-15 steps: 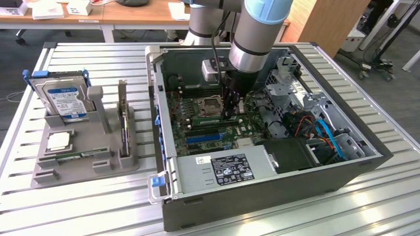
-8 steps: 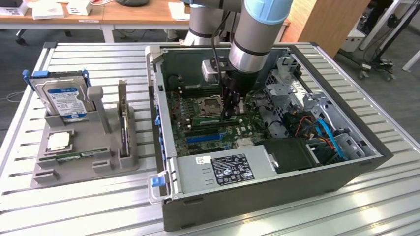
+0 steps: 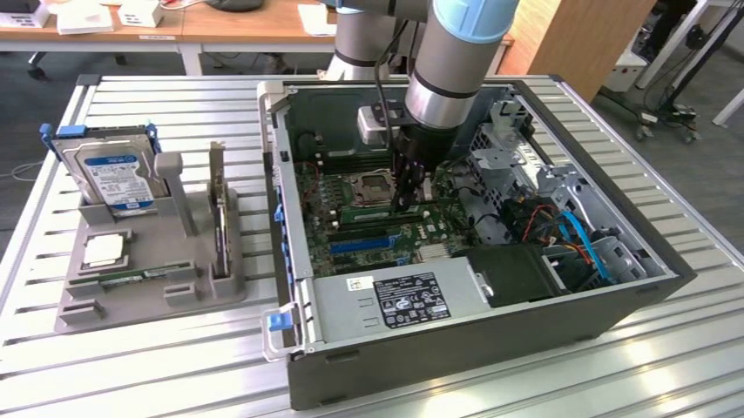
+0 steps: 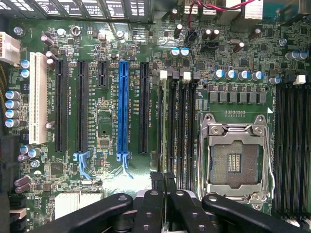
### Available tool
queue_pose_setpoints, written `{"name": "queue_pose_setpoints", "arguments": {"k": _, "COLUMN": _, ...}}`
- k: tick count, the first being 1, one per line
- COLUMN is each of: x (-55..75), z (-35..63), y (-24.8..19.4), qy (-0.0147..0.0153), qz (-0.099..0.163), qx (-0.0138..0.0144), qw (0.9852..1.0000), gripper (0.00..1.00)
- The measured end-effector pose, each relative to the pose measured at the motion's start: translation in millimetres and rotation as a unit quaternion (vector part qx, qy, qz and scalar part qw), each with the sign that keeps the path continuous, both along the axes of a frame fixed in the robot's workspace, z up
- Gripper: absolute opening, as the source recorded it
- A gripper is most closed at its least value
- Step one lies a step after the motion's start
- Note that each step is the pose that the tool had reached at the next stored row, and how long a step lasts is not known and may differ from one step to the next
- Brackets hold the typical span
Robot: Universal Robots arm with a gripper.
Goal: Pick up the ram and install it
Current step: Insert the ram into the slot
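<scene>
While the arm reaches straight down into the open computer case (image 3: 465, 348), its hand (image 3: 409, 202) hangs just above the motherboard (image 3: 384, 231). In the exterior view the empty processor socket (image 3: 369, 185) lies just beside the hand at about 10 o'clock. The labelled power supply (image 3: 402, 300) lies at 6 o'clock from it.

Seen from the wrist, the hand (image 4: 164, 191) has its dark fingers (image 4: 153, 204) pressed close together. They pinch a thin dark strip seen edge-on, which appears to be the ram (image 4: 163, 178). That strip sits right between the fingertips and runs in line with the outermost of the four long memory slots (image 4: 177, 126). These slots lie between the blue expansion slot (image 4: 122, 107) and the processor socket (image 4: 235, 155). Whether the strip's lower edge touches the slot cannot be told.

Outside the case, well apart from the hand at about 8 o'clock in the exterior view, a grey holder (image 3: 139, 300) rests on the slatted tabletop (image 3: 117, 374). A spare memory stick (image 3: 139, 277) lies flat in one of the holder's front grooves. A hard drive (image 3: 117, 174) with a blue-white label leans upright at the holder's 12 o'clock end. A dark expansion card (image 3: 218, 209) stands on edge along the holder's 3 o'clock side.
</scene>
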State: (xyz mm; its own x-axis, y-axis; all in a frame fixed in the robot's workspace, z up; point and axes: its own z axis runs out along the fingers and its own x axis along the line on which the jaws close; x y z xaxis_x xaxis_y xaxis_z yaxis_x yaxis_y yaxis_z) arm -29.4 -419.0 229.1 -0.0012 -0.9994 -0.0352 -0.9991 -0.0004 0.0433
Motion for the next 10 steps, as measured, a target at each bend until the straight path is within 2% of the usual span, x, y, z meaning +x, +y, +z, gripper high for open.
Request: {"name": "queue_pose_setpoints", "arguments": {"k": 10, "x": 0.0, "z": -4.9, "y": 0.0, "qy": 0.0000, "qz": 0.000, "qx": -0.0001, "qw": 1.0000, "gripper": 0.12}}
